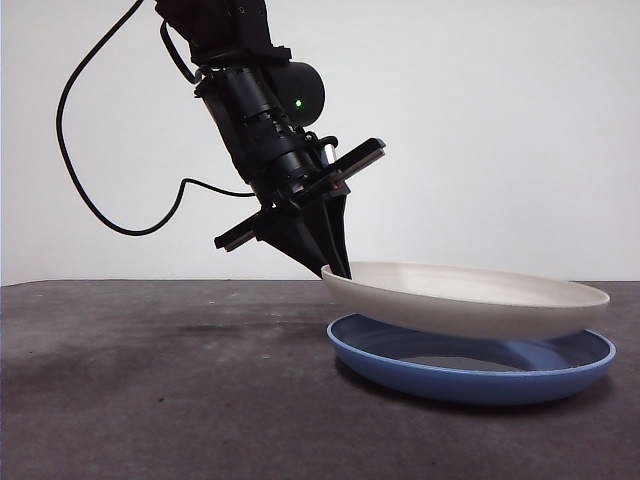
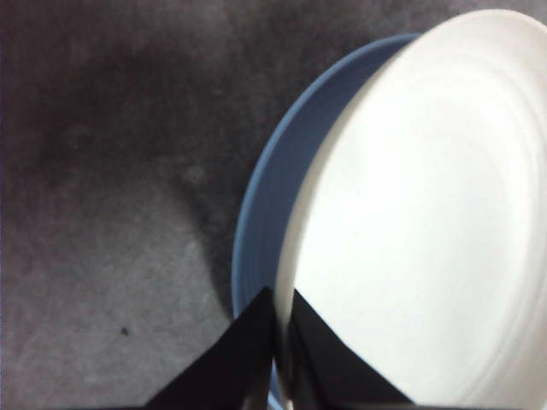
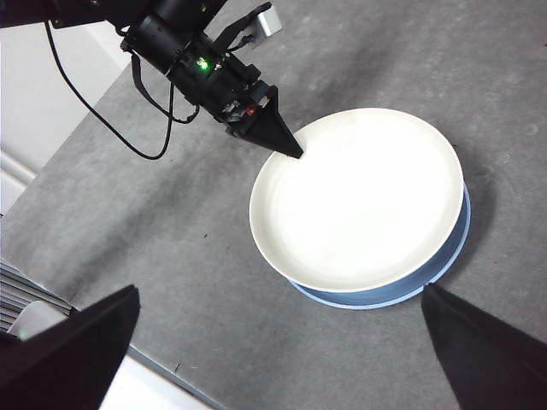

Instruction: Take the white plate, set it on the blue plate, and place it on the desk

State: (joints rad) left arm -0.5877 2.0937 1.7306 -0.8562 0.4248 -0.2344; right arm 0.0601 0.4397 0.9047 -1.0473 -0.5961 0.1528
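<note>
Now | my left gripper (image 1: pixel 338 268) pinches white plate (image 1: pixel 470 298) rim — tilted, far edge still above blue plate (image 1: pixel 470 378) | right gripper (image 3: pixel 273 342) wide, waiting overhead

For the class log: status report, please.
Left gripper shut on white plate rim, plate tilted over blue plate. Right gripper open, waiting high. Nothing in the way.

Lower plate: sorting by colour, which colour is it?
Glossy medium blue plate, clearest in the front view.
</note>
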